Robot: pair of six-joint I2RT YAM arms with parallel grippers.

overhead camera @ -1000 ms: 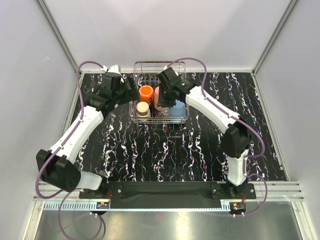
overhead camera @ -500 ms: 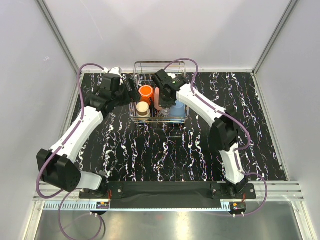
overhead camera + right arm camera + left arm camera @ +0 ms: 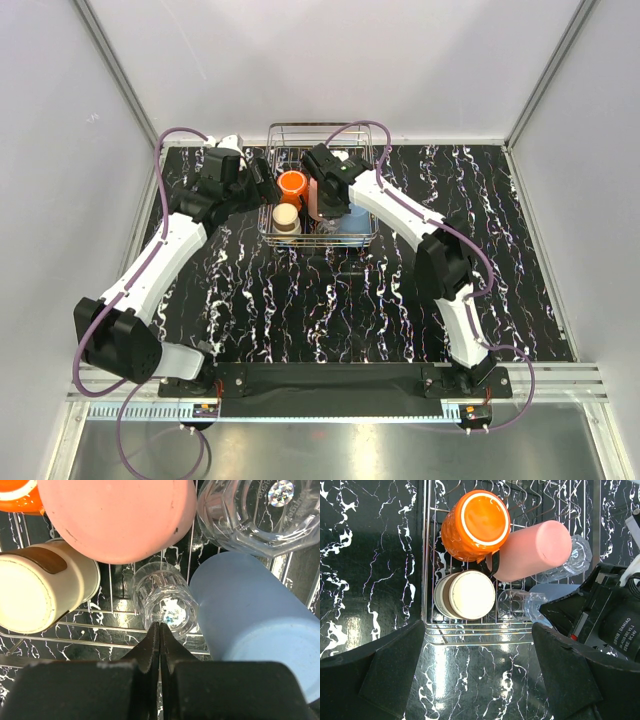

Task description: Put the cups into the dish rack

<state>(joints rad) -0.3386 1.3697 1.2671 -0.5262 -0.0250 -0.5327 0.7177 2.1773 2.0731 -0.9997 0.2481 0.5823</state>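
Note:
The dish rack [image 3: 318, 126] stands at the back of the table with the cups in it. The left wrist view shows the orange mug [image 3: 476, 525], the salmon-pink tumbler [image 3: 532, 550], the beige cup [image 3: 466, 595], a small clear glass [image 3: 512, 604] and a larger clear glass [image 3: 576, 555]. My left gripper [image 3: 479, 680] is open high over the rack's left side, holding nothing. My right gripper [image 3: 160, 626] is shut on nothing, its tips over the near rim of the small clear glass [image 3: 167, 602], beside the light blue cup [image 3: 255, 625].
The rack wires [image 3: 100, 642] run under the right gripper. The right wrist housing [image 3: 605, 615] sits close to the left gripper's right finger. Black marbled tabletop [image 3: 330, 300] stretches in front of the rack, with white walls on three sides.
My right gripper's jaws have closed with nothing between them, and the right arm has drawn in, its elbow shifting left. The left arm has stayed put, still open.

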